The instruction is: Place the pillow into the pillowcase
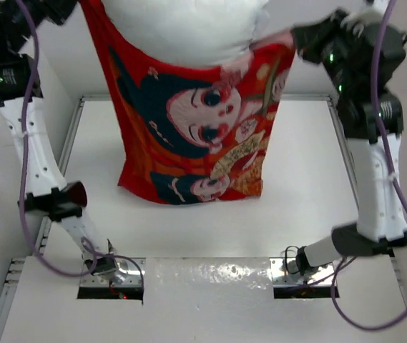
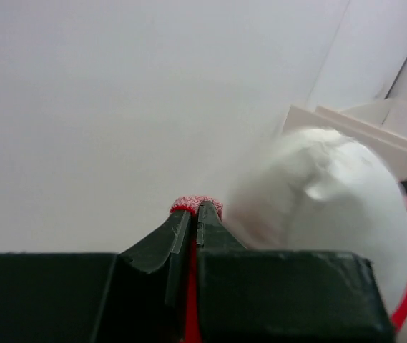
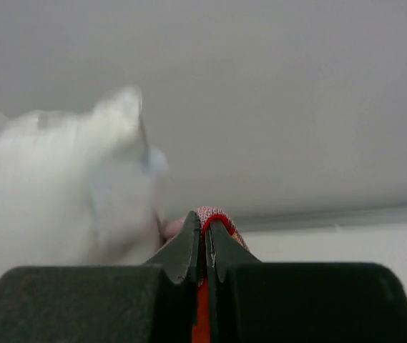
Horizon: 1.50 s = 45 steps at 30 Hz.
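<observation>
Two arms hold the pillowcase [image 1: 196, 121] up over the far half of the table [image 1: 296, 221], one at each upper corner. The left gripper [image 2: 194, 209] is pressed together on a fold of red cloth at the case's left corner. In its wrist view, a small bunch of red fabric pokes out just past the closed dark tips. The right gripper [image 3: 204, 220] is likewise clamped tight on the red hem at the right corner, with a thin red strip running down through the closed gap. In the top view, this gripper sits at the far right, touching the upper right corner of the cloth.

The pillowcase hangs between the two grips as a wide sheet with its printed side toward the overhead camera, showing cartoon faces, dark blue hair and orange pattern on red. Its lower edge lies over the middle of the table, but whether it touches the surface cannot be told.

The pillow [image 1: 189, 28] sits in the open mouth of the case, between the two grippers. Its white bulk bulges above the sagging red rim and its lower part is hidden behind the cloth, so how deep it sits is unclear. Both wrist views show it as a blurred white mass just beside the pinched corner.
</observation>
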{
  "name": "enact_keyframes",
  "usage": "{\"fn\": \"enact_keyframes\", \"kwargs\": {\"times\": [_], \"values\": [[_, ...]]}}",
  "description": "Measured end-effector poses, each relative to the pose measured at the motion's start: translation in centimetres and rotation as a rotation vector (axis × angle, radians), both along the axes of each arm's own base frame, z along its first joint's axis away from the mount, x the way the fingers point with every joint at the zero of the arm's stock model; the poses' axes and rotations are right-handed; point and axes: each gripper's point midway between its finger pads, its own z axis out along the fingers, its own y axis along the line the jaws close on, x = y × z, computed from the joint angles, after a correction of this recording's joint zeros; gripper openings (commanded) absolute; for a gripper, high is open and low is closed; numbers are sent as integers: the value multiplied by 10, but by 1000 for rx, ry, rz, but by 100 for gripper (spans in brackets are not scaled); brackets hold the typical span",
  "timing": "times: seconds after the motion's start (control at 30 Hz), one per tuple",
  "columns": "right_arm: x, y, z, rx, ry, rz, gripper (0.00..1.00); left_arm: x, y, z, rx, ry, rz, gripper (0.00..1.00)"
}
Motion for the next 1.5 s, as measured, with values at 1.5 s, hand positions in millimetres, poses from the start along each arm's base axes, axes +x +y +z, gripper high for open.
{"fn": "enact_keyframes", "kwargs": {"times": [1.5], "values": [[-11,0,2,17,-80,10,0,13,17,-122,23,278,54,0]]}}
